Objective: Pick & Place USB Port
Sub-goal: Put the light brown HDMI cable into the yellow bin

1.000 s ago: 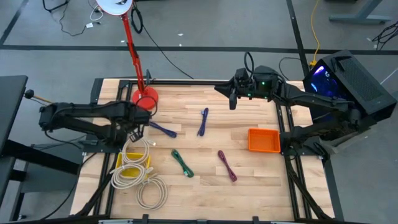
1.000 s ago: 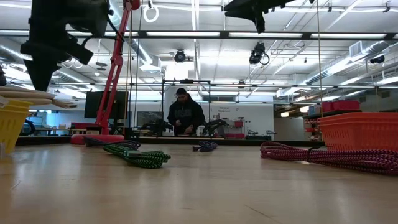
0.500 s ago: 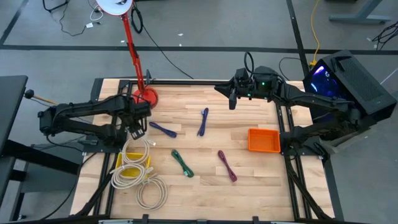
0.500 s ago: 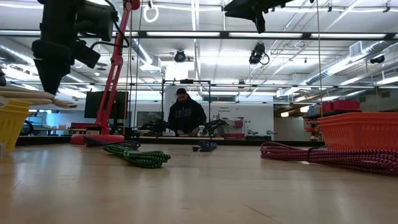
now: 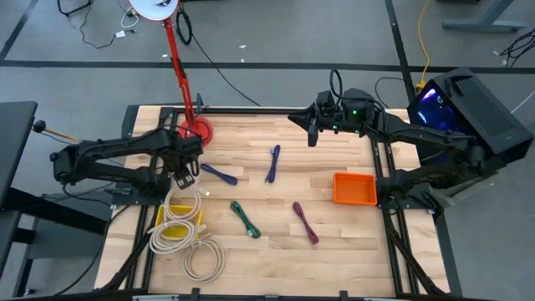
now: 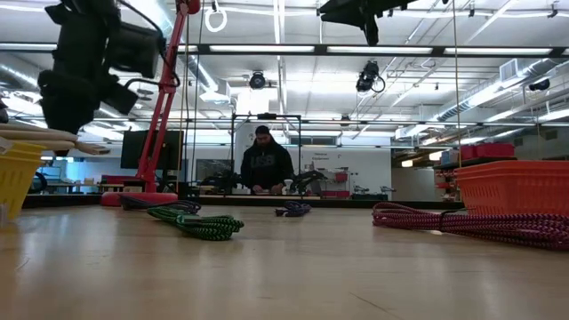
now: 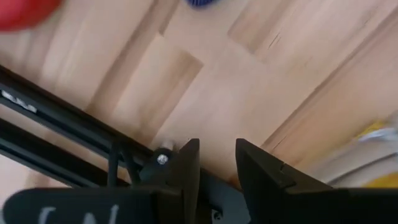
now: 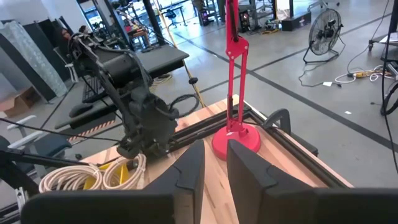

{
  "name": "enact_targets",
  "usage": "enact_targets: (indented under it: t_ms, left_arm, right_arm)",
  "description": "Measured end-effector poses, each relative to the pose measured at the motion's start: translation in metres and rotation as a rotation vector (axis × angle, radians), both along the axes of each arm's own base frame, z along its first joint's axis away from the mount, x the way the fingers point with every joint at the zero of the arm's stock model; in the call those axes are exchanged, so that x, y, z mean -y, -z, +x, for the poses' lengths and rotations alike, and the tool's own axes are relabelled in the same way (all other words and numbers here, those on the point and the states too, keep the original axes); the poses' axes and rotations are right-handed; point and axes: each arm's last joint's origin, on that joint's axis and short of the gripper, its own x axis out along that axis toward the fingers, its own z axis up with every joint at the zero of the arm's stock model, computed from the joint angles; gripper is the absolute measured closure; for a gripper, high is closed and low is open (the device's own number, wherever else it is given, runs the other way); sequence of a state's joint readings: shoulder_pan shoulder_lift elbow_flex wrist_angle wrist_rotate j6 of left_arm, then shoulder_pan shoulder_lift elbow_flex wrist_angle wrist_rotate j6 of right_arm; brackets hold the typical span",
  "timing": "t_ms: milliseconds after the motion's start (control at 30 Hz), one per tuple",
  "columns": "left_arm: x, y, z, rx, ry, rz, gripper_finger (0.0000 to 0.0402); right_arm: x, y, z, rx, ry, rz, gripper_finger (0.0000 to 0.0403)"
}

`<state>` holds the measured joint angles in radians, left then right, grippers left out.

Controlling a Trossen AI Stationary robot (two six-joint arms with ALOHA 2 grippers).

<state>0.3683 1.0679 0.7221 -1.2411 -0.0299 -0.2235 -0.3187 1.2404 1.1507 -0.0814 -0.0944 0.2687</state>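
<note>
Near the left edge of the tabletop, the left gripper (image 5: 185,171) hung above the wood just beyond the yellow bin (image 5: 160,214), a little lower than a second before. Its fingers, pressed nearly together then, now stood a short way apart with only bare wood showing between them. Judged from that, the arm was reaching down empty by the bin, opening for a pick. White cable (image 5: 185,206) lay looped over the yellow bin and spilled toward the near edge; the separate white coils could not be counted with confidence. Four coloured USB cables lay loose mid-table, unmoved: a dark blue cable (image 5: 219,174) nearest the left gripper, a purple-blue cable (image 5: 273,163), a green cable (image 5: 245,219) and a magenta cable (image 5: 305,222). One orange bin (image 5: 354,188) sat near the right edge, nothing visible in it. One red lamp (image 5: 195,131) stood at the far left corner. The right gripper (image 5: 311,135) waited over the far edge, unchanged, fingers slightly apart and pinching nothing.
</note>
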Motion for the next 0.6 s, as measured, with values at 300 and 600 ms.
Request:
enact_targets:
  t_ms: [300,600]
  left_arm:
    - [0.001,0.015,0.003,0.033,0.02,-0.071,0.0294]
    - [0.005,0.021,0.01,0.091,0.158,-0.305,0.0294]
  right_arm:
    - [0.0,-0.004,0.001,0.039,0.007,-0.014,0.0332]
    - [0.0,-0.005,0.001,0.048,0.008,-0.017,0.0332]
